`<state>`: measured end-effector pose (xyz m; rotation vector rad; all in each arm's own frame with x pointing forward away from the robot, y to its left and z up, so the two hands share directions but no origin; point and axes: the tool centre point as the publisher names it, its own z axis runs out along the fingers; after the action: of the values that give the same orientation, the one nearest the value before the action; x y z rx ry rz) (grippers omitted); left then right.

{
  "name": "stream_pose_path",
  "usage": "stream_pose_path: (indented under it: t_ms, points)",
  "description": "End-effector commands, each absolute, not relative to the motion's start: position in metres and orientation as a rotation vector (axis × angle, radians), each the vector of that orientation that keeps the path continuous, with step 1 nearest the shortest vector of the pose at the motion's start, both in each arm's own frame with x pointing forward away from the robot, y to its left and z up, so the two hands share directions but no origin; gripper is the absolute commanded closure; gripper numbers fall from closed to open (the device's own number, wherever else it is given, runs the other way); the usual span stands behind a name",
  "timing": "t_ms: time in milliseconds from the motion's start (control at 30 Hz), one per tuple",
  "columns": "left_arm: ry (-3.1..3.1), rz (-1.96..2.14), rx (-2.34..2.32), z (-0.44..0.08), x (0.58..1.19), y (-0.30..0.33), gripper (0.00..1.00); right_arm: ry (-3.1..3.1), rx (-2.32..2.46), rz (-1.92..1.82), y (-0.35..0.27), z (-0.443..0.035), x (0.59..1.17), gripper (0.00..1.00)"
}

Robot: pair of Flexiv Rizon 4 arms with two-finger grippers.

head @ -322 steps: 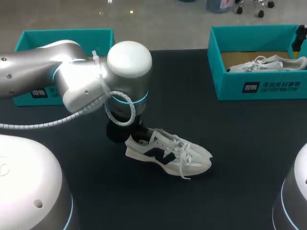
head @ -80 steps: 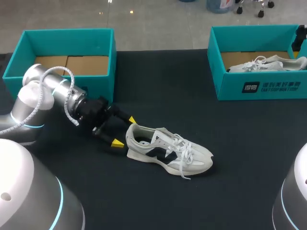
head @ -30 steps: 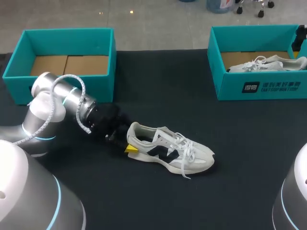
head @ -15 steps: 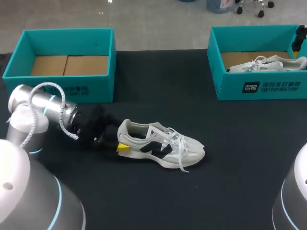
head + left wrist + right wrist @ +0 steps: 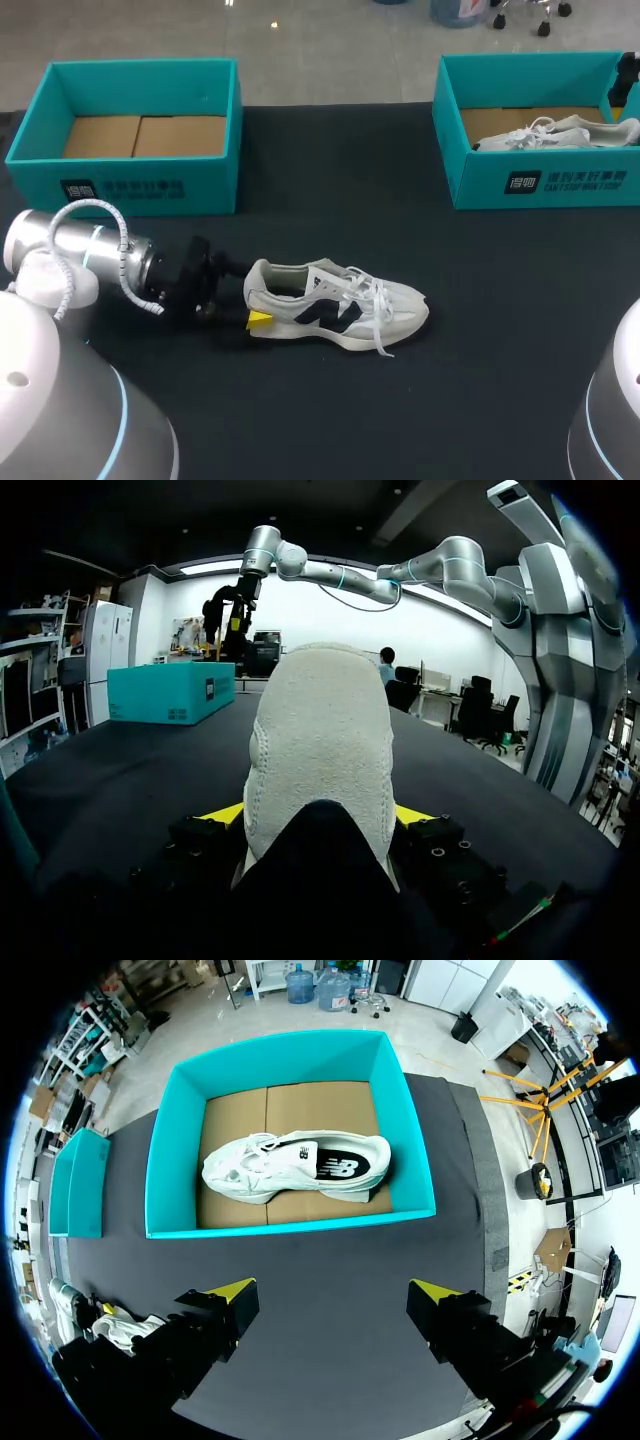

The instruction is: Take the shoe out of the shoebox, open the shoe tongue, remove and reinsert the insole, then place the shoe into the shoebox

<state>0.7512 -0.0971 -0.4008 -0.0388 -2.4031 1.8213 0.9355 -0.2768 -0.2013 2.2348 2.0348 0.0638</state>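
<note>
One black counter (image 5: 330, 420), carrying all items listed below.

One left arm (image 5: 80, 265), silver, lying low over the counter's near left part and pointing toward the middle.

Two teal shoeboxes, both open-topped and well apart:
- left shoebox (image 5: 140, 180), at the counter's far left, with only its brown cardboard floor showing inside;
- right shoebox (image 5: 540, 185), at the far right. It is seen from above in the right wrist view (image 5: 290, 1222), ahead of that arm's fingers.

Two white shoes:
- shoe (image 5: 335, 305), white with a dark side mark, standing upright on its sole on the counter left of the middle and outside both boxes. It is just in front of the left shoebox but not touching it. Its heel is turned to the left arm and its toe points right, with the laces hanging loose over the near side.
- second shoe (image 5: 545, 132), standing on its sole on the right shoebox's floor (image 5: 295, 1165).

Two sets of yellow-tipped fingers:
- left arm's fingers (image 5: 259, 319), closed on the shoe's heel. In the left wrist view the heel (image 5: 320, 750) fills the gap, with a yellow tip (image 5: 225, 813) pressed to each side.
- right arm's fingers (image 5: 235, 1290), spread wide and holding nothing, hanging above the counter beside the right shoebox.
</note>
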Motion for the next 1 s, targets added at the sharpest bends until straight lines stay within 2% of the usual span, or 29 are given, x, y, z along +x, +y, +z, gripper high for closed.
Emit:
stream_pose_path:
  t_ms: [33,267,1000]
  points:
    - [-2.425,1.829,0.016,-0.404,0.747,-0.095,1.00,2.035,2.236,0.065,-0.277,-0.201,0.936,0.00]
    - [-2.400,1.811,0.072,-0.419,0.743,-0.094,1.00,2.035,2.236,0.065,-0.277,-0.201,0.936,0.00]
    - [-2.399,1.811,0.075,-0.420,0.743,-0.094,1.00,2.009,2.228,0.043,-0.275,-0.200,0.936,0.00]
